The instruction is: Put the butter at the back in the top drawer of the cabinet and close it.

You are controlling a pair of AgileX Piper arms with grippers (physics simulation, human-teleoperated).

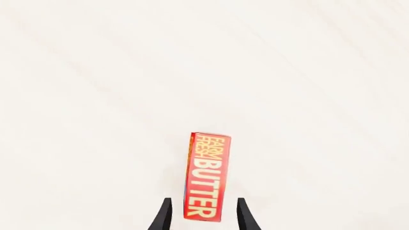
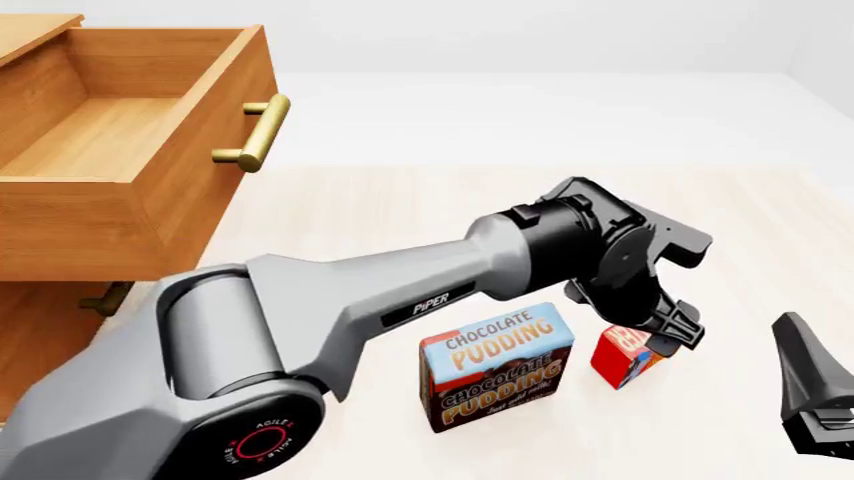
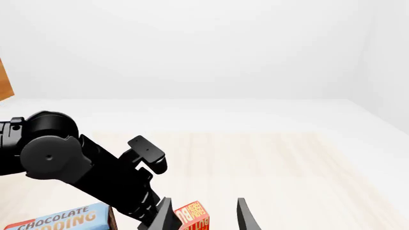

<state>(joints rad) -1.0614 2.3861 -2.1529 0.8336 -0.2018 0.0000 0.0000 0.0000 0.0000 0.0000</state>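
- Nearest the front camera, the left arm (image 2: 334, 310) sweeps from the lower left across the table (image 2: 400, 210) toward the right.
- Its left gripper (image 1: 203, 215) hangs over the butter (image 1: 208, 176); the jaws stand apart, one finger on each side of the box, with a sliver of table visible between each finger and the box, so no grip shows.
- Butter stands on the table, on a narrow side, just right of the pudding box (image 2: 497, 366) in the front view; the two look near, contact unclear.
- Right gripper (image 3: 203, 215) sits low at the right edge of the front view, jaws parted and empty, pointing toward the butter and the left wrist.
- Top drawer (image 2: 107, 150) of the cabinet (image 2: 40, 330) is pulled out at the upper left, its inside bare wood, brass handle (image 2: 260, 132) facing the table.
- Butter lies well apart from the drawer.
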